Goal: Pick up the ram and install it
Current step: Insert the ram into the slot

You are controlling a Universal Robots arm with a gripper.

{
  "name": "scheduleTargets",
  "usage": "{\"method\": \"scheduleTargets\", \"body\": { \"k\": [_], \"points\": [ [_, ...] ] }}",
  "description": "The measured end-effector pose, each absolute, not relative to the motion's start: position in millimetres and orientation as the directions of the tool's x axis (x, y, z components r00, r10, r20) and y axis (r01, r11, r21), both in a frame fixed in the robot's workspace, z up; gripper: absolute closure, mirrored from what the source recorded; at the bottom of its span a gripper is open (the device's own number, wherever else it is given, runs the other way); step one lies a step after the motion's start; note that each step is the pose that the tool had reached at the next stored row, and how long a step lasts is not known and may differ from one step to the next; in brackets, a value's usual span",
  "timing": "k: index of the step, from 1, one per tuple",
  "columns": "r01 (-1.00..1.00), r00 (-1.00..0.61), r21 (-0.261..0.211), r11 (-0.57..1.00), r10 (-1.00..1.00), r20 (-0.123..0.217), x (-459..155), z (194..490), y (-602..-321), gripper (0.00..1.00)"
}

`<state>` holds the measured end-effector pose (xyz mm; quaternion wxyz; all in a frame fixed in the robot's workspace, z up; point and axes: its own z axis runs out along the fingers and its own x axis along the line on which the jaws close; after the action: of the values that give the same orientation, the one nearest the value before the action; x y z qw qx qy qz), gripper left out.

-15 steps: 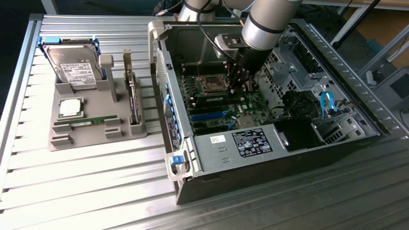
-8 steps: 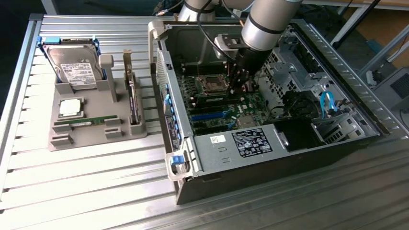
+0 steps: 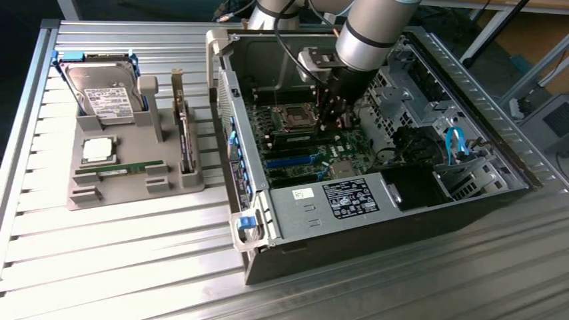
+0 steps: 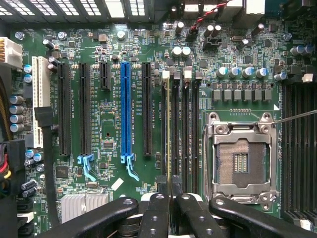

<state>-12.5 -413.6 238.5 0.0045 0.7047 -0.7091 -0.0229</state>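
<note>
Black, jointed fingers point(image 4: 158, 213) sit right up close, pinched together on the ram point(image 4: 170, 129); the gripper point(image 4: 171, 198) is almost closed, with just that thin board between its pads. The grey arm point(image 3: 378, 30) plunges steeply into the open metal case point(image 3: 400, 240), wrist facing the green motherboard point(image 4: 111, 119). Seen edge-on, the ram is a slim yellowish sliver lined up along the black memory slots point(image 4: 182, 129). It sits beside the square steel CPU socket point(image 4: 240, 161), its long axis parallel to the blue slot point(image 4: 126, 109).

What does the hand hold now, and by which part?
The hand holds the ram, pinched along its long upper edge; it stands edge-on above the motherboard.
</note>
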Motion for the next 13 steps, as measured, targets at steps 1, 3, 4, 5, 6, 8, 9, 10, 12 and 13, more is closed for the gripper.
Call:
{"method": "scheduleTargets", "body": {
  "k": [1, 3, 4, 5, 6, 8, 9, 10, 12, 13],
  "points": [
    [-0.999, -0.007, 0.039, 0.006, -1.0, -0.026, -12.5, 237.9, -413.6, 0.88],
    [-0.999, -0.007, 0.039, 0.006, -1.0, -0.026, -12.5, 237.0, -413.6, 0.88],
    [-0.999, -0.007, 0.039, 0.006, -1.0, -0.026, -12.6, 236.3, -413.6, 0.88],
    [-0.999, -0.007, 0.039, 0.006, -1.0, -0.026, -12.6, 235.9, -413.6, 0.88],
    [-0.999, -0.007, 0.039, 0.006, -1.0, -0.026, -12.6, 235.5, -413.6, 0.88],
    [-0.999, -0.007, 0.039, 0.006, -1.0, -0.026, -12.6, 234.2, -413.6, 0.88],
    [-0.999, -0.007, 0.039, 0.006, -1.0, -0.026, -12.6, 233.3, -413.6, 0.88],
    [-0.999, -0.007, 0.039, 0.006, -1.0, -0.026, -12.6, 232.9, -413.6, 0.88],
    [-0.999, -0.007, 0.039, 0.006, -1.0, -0.026, -12.6, 232.7, -413.6, 0.88],
    [-0.999, -0.007, 0.039, 0.006, -1.0, -0.026, -12.6, 232.5, -413.6, 0.88]
  ]
}}
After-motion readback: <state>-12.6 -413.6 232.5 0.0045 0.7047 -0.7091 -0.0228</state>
